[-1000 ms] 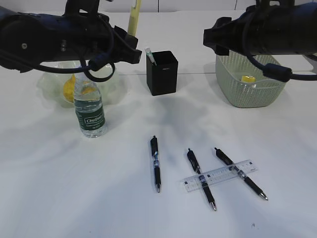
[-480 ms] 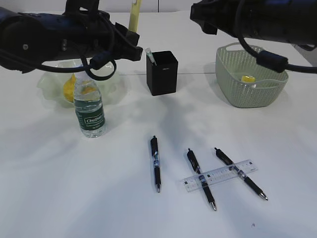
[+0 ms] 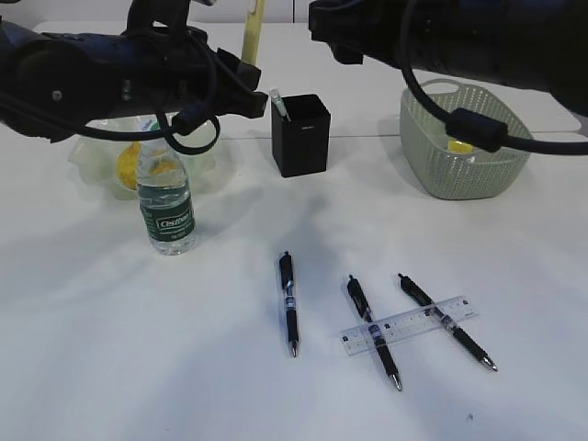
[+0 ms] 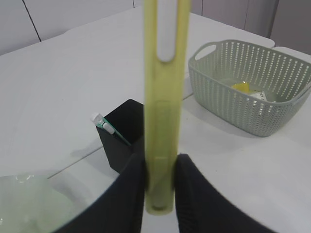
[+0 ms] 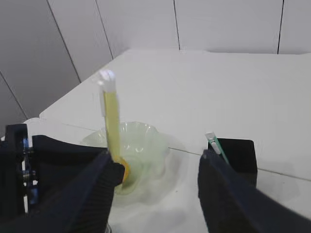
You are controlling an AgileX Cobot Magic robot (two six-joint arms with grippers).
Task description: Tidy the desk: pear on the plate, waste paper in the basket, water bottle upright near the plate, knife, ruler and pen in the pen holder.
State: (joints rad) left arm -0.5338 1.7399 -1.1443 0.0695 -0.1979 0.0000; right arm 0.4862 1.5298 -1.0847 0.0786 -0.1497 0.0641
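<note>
**Left gripper holds the knife upright; right gripper hangs open**

The left gripper (image 4: pixel 158 182) has its fingers (image 4: pixel 130 187) pinched on the lower end of a yellow knife (image 4: pixel 161 121), which stands upright between them (its top runs out of the left wrist view). In the exterior view the knife (image 3: pixel 250 32) rises just left of the holder (image 3: pixel 300 134), a black box at the far middle of the desk (image 3: pixel 184 349) with a green-and-white pen (image 3: pixel 279 104) leaning out of it.

The right gripper (image 5: pixel 155 187) has its fingers (image 5: pixel 221 191) spread wide with nothing between them; it hangs over the far side, looking toward the plate (image 5: pixel 141 141).

Below the left arm the bottle (image 3: pixel 165 207) stands upright, just in front of the plate (image 3: pixel 96 156) at the far left. The pear (image 3: pixel 142 163) lies on the plate, partly hidden by the bottle. At the far right sits the basket (image 3: pixel 459 170), with a yellow scrap (image 3: pixel 459 145) inside.

On the near side lie three black pens: one (image 3: pixel 289 301) alone in the middle, two more (image 3: pixel 373 333) (image 3: pixel 447 321) to the right. The ruler (image 3: pixel 409 324) lies across those two.
</note>
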